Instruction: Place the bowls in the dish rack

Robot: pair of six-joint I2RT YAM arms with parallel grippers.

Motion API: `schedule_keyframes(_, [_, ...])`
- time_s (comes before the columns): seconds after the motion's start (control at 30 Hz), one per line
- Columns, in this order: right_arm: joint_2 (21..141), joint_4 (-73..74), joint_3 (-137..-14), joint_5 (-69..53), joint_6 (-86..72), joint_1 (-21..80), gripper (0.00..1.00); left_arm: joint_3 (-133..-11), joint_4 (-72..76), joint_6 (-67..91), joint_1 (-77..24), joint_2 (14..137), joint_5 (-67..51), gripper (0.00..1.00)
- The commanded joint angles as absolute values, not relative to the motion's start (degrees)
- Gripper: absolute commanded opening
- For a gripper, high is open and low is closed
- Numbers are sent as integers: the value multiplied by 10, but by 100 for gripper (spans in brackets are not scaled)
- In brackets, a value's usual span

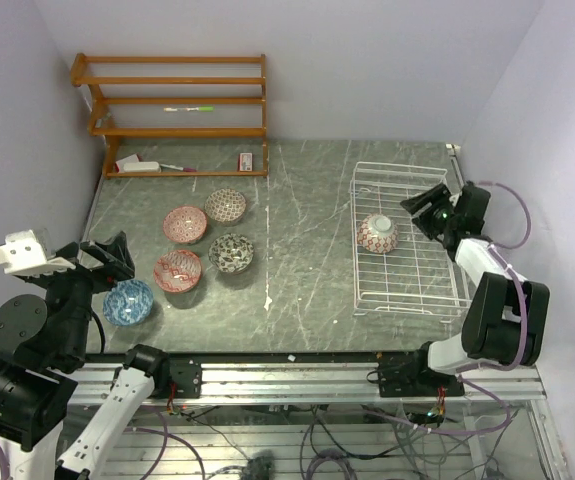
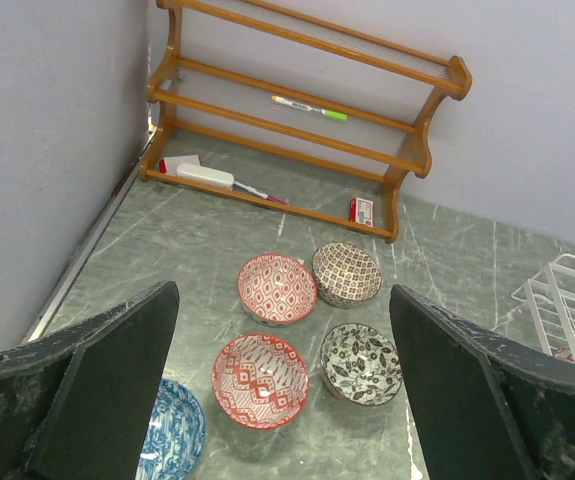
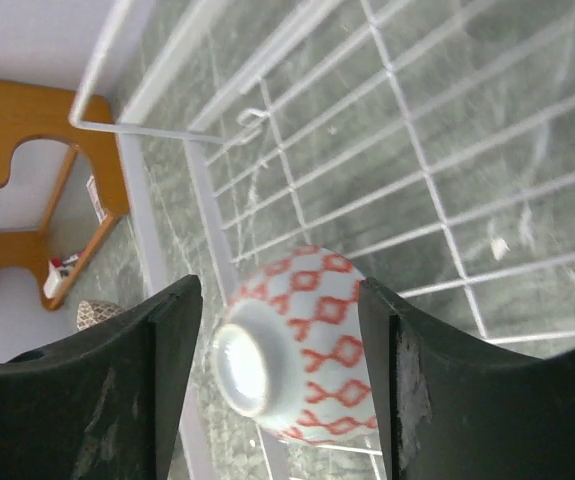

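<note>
Bowl [image 3: 312, 340] sideways in dish rack [image 3: 157, 131]; right tool [image 3: 279, 300] parted and clear of it; left tool [image 2: 282, 295] wide, empty. Ceramic, likely slick, brittle; grip rim.

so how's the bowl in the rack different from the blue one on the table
The red-diamond bowl lies tipped over in the dish rack, with its pale outside and foot ring showing. The blue bowl sits upright on the table, with its patterned inside showing. Both are small and round.
</note>
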State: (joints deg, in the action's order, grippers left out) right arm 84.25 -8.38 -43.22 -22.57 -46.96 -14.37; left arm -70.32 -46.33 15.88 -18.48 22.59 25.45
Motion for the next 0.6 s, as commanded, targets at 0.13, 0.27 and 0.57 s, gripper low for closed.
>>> schedule_keyframes(0.13, [843,73,-568,-54,-316,-19,68,-699,-451,155,-185,222,251,98])
schedule_keyframes(0.27, [868,98,-606,4,-288,21,68,-705,-460,155,-185,220,257,98])
schedule_keyframes(0.57, [932,132,-650,78,-243,56,68,-697,-468,146,-185,207,262,98])
